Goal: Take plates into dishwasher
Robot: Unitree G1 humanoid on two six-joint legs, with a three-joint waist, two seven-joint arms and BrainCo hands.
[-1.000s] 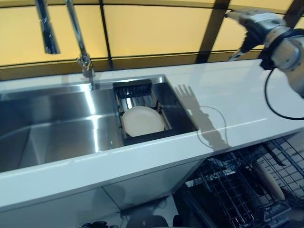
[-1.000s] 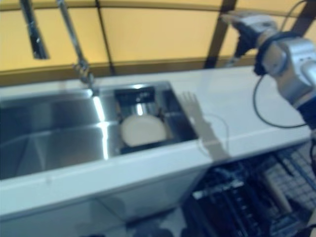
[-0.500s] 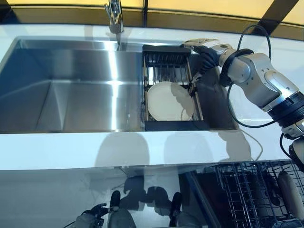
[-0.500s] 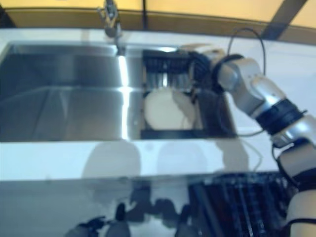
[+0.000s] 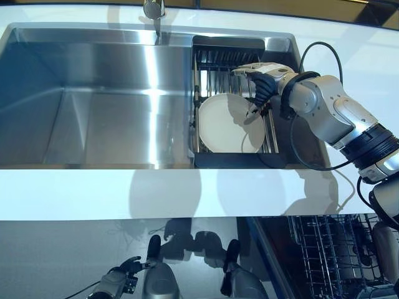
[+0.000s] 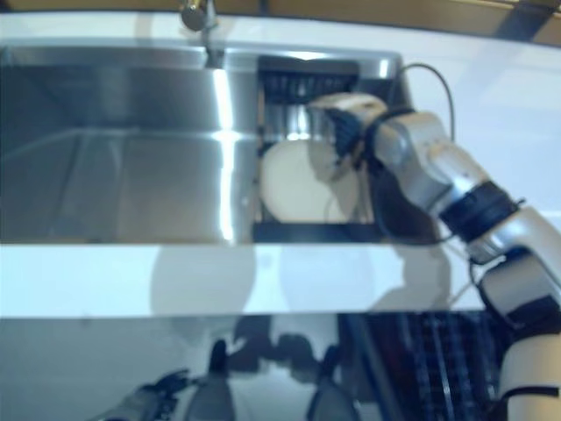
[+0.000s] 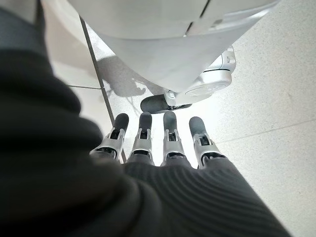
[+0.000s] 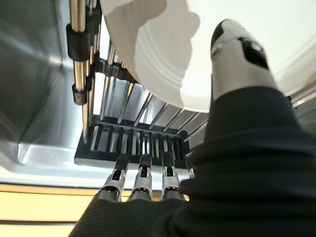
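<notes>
A white plate (image 5: 224,124) lies in a black dish rack (image 5: 237,161) at the right end of the steel sink (image 5: 93,112). My right hand (image 5: 260,86) is over the plate's far right rim, open. In the right wrist view its fingers (image 8: 143,175) reach straight out over the rack's bars and its thumb (image 8: 239,54) lies across the plate (image 8: 158,44); I cannot tell if it touches. My left hand (image 5: 118,283) hangs low by the floor, open, with straight fingers (image 7: 168,143) and nothing in it.
The faucet (image 5: 154,9) stands at the sink's back edge. A white countertop (image 5: 187,193) runs along the front and right. The open dishwasher's wire rack (image 5: 330,243) is below the counter at the lower right, with a pale dish (image 5: 388,249) in it.
The camera has tilted down over the sink. My right hand has come down from high at the right to over the plate in the rack. The plate has not moved.
</notes>
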